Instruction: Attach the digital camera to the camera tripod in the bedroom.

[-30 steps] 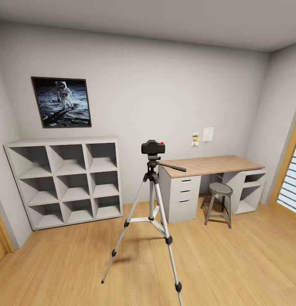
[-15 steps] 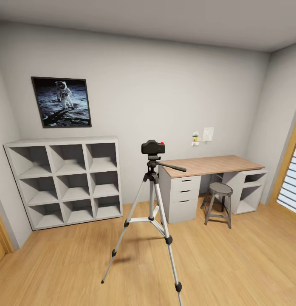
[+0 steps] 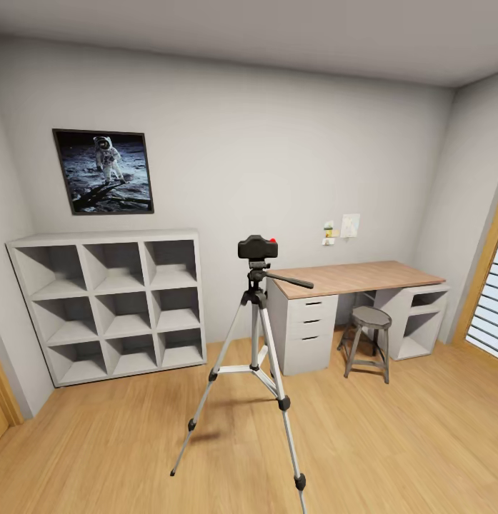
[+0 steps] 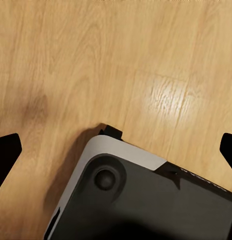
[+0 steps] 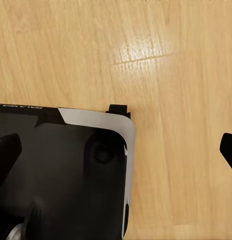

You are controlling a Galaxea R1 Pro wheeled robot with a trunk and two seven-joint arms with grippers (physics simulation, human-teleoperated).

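Nothing had moved since the earlier frames: the head view matched them throughout. In the bedroom, the camera (image 3: 258,247) sat on top of the tripod (image 3: 256,357), red button up, with the tripod's 3 legs spread on the wood floor (image 3: 391,442). Behind it stood a grey cube shelf (image 3: 109,303) under the astronaut picture (image 3: 103,172), and to the right a desk (image 3: 356,277) with a stool (image 3: 368,341) in front of it. Both wrist views looked down at the floor over the robot's base (image 4: 140,200). The left gripper (image 4: 116,152) and right gripper (image 5: 116,152) both stood wide, fingertips at opposite edges, holding nothing.
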